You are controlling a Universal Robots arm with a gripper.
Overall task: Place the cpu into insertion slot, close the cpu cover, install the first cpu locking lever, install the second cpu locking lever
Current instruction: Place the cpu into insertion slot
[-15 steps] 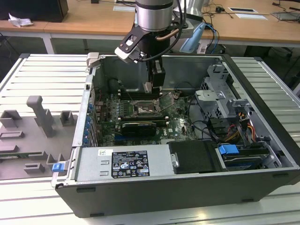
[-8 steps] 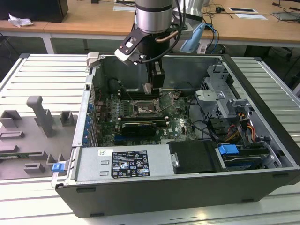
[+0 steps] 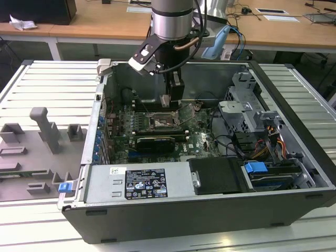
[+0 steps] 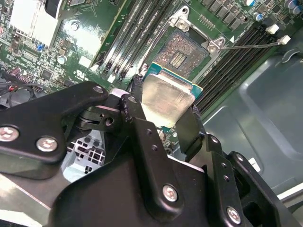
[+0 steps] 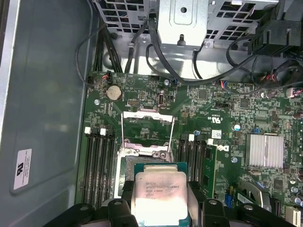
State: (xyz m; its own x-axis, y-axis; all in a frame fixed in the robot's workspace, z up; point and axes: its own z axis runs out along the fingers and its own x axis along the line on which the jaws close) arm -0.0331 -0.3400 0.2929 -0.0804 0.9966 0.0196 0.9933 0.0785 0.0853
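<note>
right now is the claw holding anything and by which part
The claw holds the cpu, pinched by two opposite edges with its metal face showing, near the open insertion slot.

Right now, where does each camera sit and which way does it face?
Exterior view: off the arm, above the open computer case, looking down into it; the arm hangs over the board.
First wrist view: on the wrist, facing the board; fingers show, holding the chip.
Second wrist view: on the wrist, angled across the socket; the same fingers show.
Both wrist views share the chip and fingers.
</note>
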